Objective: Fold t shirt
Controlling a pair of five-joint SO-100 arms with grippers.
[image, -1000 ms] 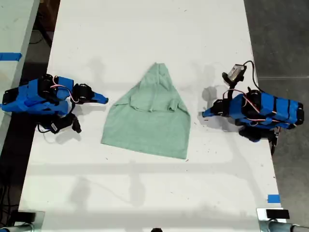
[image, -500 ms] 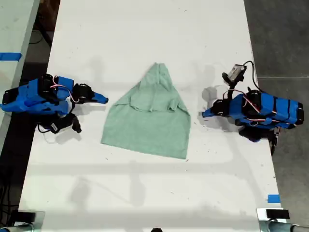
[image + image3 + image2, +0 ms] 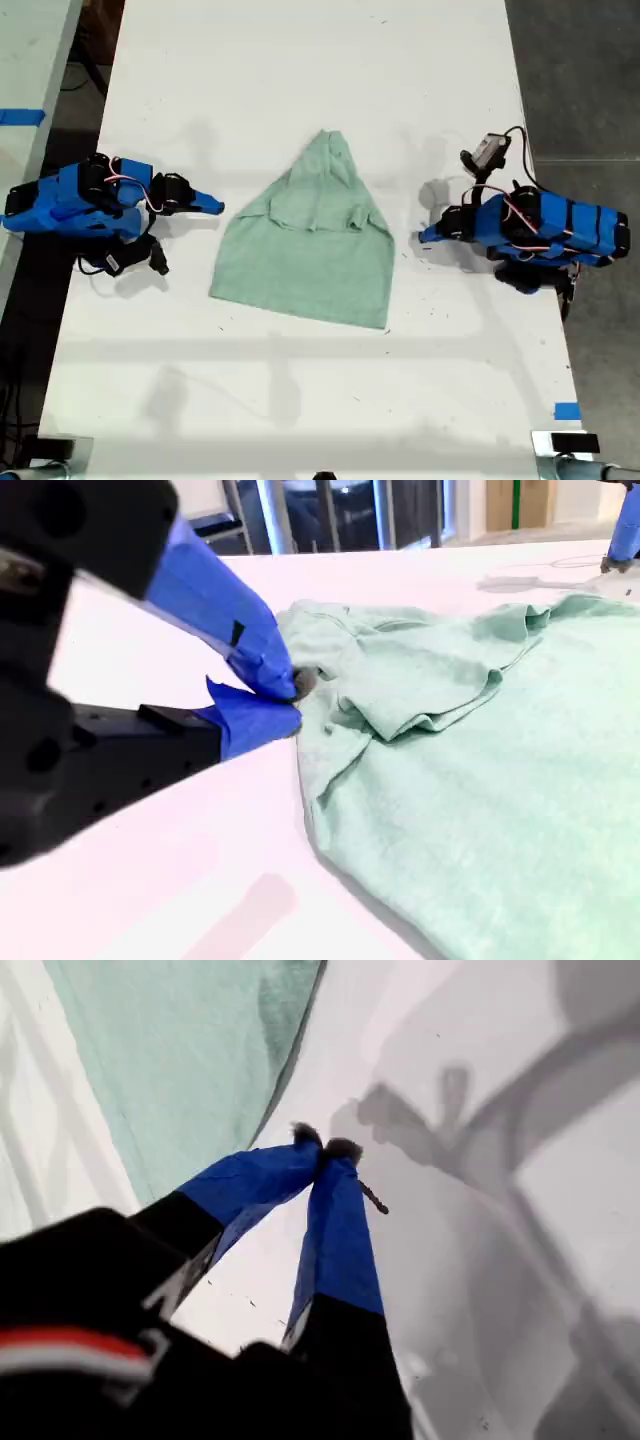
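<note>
You had the shirt (image 3: 305, 245) lying between both grippers: my first gripper (image 3: 325, 1150) closed and empty just beside its edge, my second gripper (image 3: 292, 695) likewise closed.

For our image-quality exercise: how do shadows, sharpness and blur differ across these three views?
Exterior view: sharp, even light, soft grey arm shadows on the table. First wrist view: long shadows, my first gripper slightly soft. Second wrist view: the t shirt is fairly clear, my second gripper blurred.
</note>
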